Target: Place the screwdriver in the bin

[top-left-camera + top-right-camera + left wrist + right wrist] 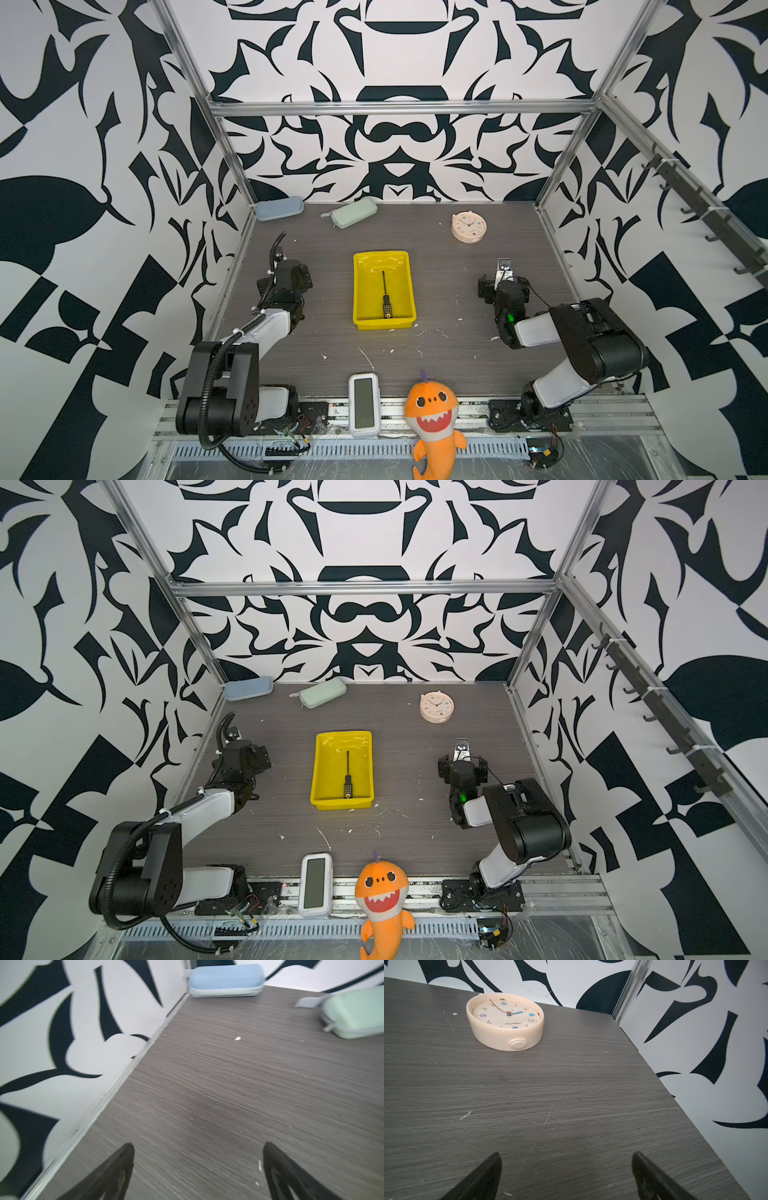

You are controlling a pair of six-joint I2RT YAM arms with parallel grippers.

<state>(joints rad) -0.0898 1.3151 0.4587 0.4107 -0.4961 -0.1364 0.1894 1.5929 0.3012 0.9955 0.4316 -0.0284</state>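
Note:
The yellow bin [360,291] [318,771] sits mid-table in both top views. Inside it lies the screwdriver [386,300] [348,777], flat along the bin's length, with its thin dark shaft pointing to the back wall and its black, yellow-dotted handle at the near end. My left gripper [197,1147] hovers open over bare table left of the bin, nothing between its fingers. To the bin's right my right gripper [565,1156] is also open and empty above bare table. Neither wrist view shows the bin or the screwdriver.
A blue case [279,208] [226,979] lies in the back left corner, with a green case [354,212] [355,1012] beside it. A cream clock [468,226] [505,1021] lies at the back right. A white device [364,404] and an orange shark plush [434,419] rest at the front edge.

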